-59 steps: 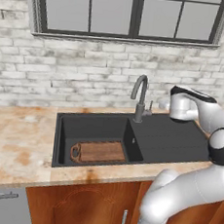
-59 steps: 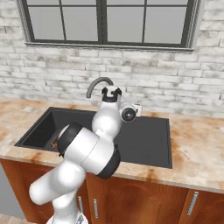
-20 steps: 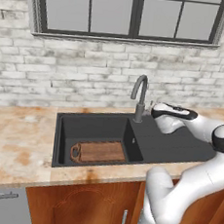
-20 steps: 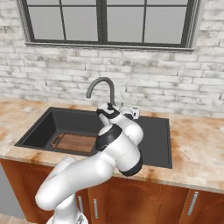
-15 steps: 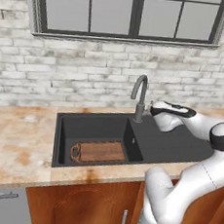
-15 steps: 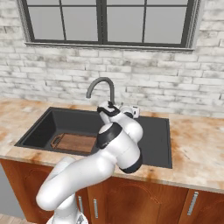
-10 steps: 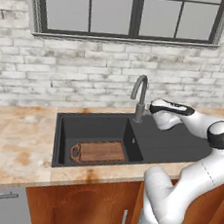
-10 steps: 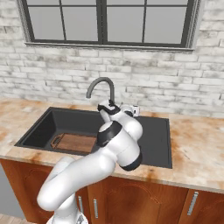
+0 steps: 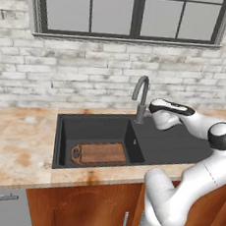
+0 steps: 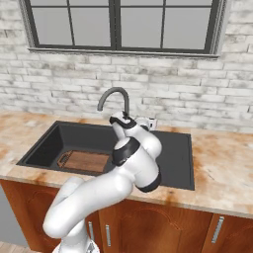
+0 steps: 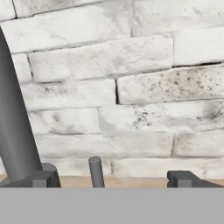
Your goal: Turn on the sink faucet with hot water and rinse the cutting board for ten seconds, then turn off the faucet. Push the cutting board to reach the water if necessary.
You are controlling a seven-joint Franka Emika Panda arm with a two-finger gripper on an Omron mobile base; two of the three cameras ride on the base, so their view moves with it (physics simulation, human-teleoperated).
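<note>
The grey gooseneck faucet (image 9: pixel 141 99) (image 10: pixel 115 98) stands behind the dark sink (image 9: pixel 58 144) (image 10: pixel 43 144). My gripper (image 9: pixel 152 108) (image 10: pixel 119 117) (image 11: pixel 116 178) is just right of the faucet's base, pointing at the brick wall. It is open. In the hand view the thin lever (image 11: pixel 95 171) stands upright between the fingertips (image 11: pixel 44 177), nearer the left one, beside the faucet's stem (image 11: pixel 14 131). The brown cutting board (image 9: pixel 101 153) (image 10: pixel 87 161) lies flat in the basin, handle to the left, in front of and left of the spout. The water is out of view.
The ribbed drainboard (image 9: pixel 173 141) (image 10: pixel 174 154) lies under my arm. A white brick wall (image 9: pixel 89 78) and a window (image 9: pixel 135 11) rise close behind the faucet. Speckled stone counter (image 9: pixel 18 144) (image 10: pixel 222 168) runs on both sides of the sink.
My hand has moved left over the drainboard and come up beside the faucet's base. The cutting board has not moved.
</note>
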